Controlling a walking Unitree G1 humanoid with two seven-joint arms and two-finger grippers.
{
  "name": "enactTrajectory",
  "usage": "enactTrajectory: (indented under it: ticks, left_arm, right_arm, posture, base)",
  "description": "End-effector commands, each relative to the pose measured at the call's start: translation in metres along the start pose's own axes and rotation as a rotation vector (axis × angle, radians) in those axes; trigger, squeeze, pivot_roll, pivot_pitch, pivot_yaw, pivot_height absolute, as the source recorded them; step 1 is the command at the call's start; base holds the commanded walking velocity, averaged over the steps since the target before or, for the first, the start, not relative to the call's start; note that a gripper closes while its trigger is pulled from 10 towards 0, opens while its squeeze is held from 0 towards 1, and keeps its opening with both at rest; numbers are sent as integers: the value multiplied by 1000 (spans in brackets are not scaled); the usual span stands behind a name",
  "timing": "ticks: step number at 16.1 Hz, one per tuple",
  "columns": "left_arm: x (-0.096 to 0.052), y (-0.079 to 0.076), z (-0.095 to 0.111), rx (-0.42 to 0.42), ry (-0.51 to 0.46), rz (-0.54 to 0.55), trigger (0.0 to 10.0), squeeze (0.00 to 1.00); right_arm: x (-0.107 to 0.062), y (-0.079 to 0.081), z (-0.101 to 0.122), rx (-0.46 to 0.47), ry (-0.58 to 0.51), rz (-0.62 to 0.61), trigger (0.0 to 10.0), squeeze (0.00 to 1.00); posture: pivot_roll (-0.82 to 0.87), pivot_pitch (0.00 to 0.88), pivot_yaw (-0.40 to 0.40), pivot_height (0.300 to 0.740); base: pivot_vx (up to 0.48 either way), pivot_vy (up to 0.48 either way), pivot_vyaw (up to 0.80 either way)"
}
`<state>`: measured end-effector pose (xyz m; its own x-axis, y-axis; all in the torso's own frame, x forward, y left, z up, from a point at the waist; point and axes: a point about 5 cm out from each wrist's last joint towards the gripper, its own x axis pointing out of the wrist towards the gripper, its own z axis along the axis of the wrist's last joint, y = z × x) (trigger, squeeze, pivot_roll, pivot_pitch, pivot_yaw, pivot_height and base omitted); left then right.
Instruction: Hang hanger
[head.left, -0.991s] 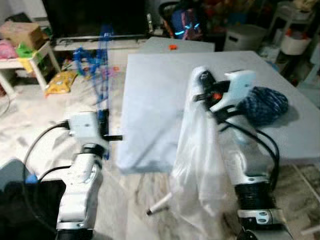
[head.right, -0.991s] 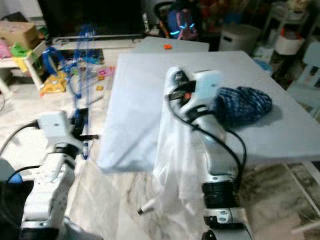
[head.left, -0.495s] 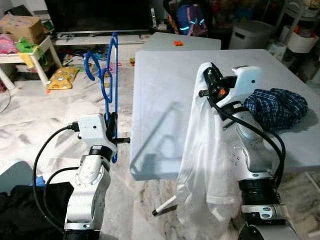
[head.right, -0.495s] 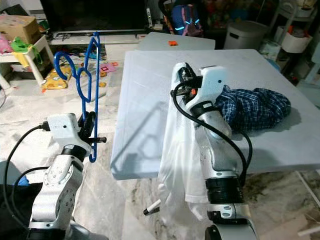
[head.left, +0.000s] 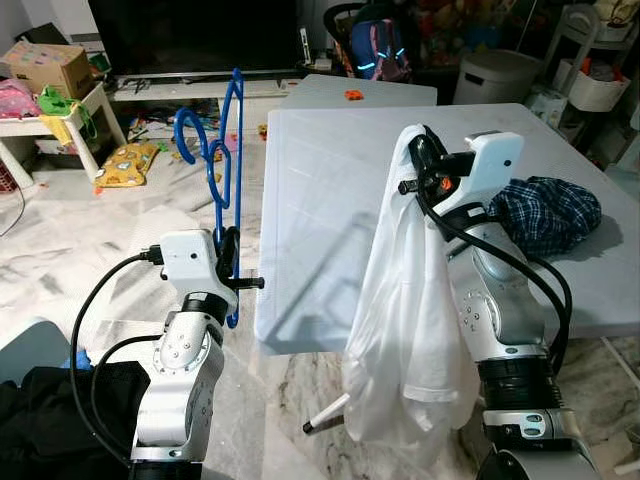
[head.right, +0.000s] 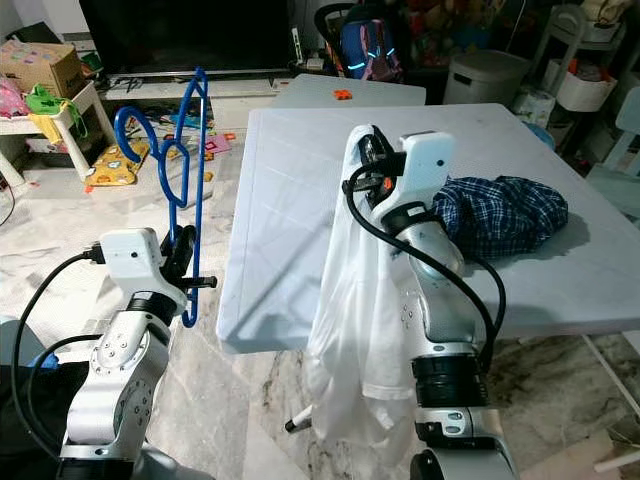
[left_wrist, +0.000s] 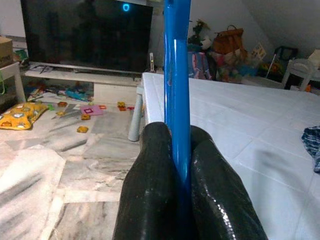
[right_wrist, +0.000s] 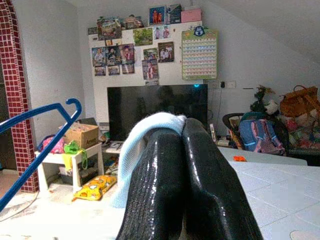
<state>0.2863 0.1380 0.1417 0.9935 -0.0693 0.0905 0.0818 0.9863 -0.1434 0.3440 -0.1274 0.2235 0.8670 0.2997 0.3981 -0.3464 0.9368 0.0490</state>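
Observation:
My left gripper (head.left: 229, 250) is shut on the lower bar of a blue plastic hanger (head.left: 228, 150), held upright off the table's left edge with its hook (head.left: 186, 130) pointing left. In the left wrist view the hanger bar (left_wrist: 177, 90) runs up between the black fingers (left_wrist: 150, 180). Over the table's front edge my right gripper (head.left: 415, 160) is raised and shut on the top of a white shirt (head.left: 405, 340), which hangs down limp in front of the arm. A fold of the shirt (right_wrist: 145, 135) lies over the right fingers (right_wrist: 200, 180).
A white table (head.left: 330, 170) fills the middle, with a blue plaid garment (head.left: 545, 212) bunched on its right side. Behind stand a television (head.left: 190, 35), a backpack (head.left: 375, 45), a bin (head.left: 500, 75) and toys on the floor. Dark clothing (head.left: 50, 410) lies at the lower left.
The view has steadied and shifted slightly. Both grippers keep their hold; the hanger and the shirt stay raised in about the same places.

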Motion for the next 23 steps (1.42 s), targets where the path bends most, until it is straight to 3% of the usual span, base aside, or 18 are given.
enactTrajectory:
  ticks: [1, 8, 23]
  left_arm:
    - [1, -4, 4, 1, -15, -17, 10000, 0]
    - [1, -4, 4, -4, -18, -12, 10000, 0]
    - [2, -2, 4, -20, -24, 22, 10000, 0]
  right_arm:
    - [6, 1, 9, -12, -37, 5, 0, 0]
    - [6, 1, 8, -7, -34, 13, 0, 0]
    - [14, 4, 6, 7, -11, 67, 0, 0]
  posture:
    - [-90, 0, 7, 740]
    - [-91, 0, 3, 740]
    - [-88, 0, -11, 740]
  base:
    - [244, -255, 0]
    - [242, -262, 0]
    - [0, 0, 0]
